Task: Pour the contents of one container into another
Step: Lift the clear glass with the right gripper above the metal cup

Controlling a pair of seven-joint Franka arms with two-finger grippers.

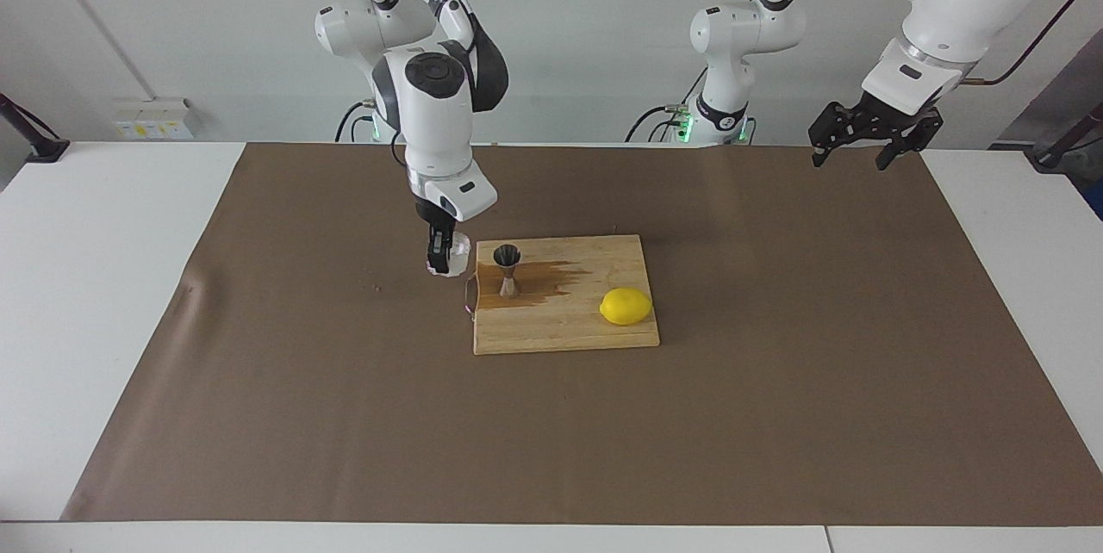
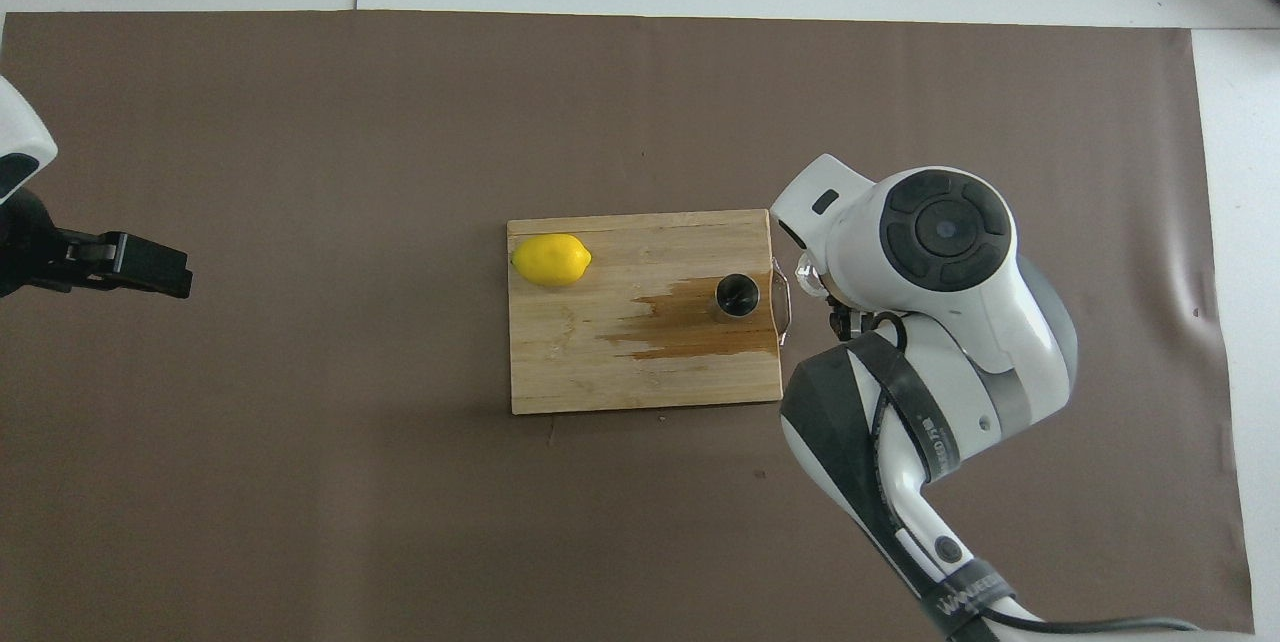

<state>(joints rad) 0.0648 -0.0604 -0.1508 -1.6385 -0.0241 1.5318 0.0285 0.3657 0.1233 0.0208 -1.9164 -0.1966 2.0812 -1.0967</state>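
Your right gripper (image 1: 441, 260) pinches the glass cup (image 1: 455, 255) mid-frame beside the jigger (image 1: 507, 269); left gripper (image 1: 866, 139) waits spread, upper right. No readable writing.

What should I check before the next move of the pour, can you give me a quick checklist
1. Right tool on the glass cup: ok, it grips the rim beside the board.
2. Jigger upright on the cutting board: ok.
3. Cup over the jigger: not ok, the cup is off the board's edge, toward the right arm's end.
4. Board dry: not ok, a wet patch spreads around the jigger.
5. Lemon clear of the pour: ok, at the board's other end.
6. Left tool out of the way: ok, waiting, open.
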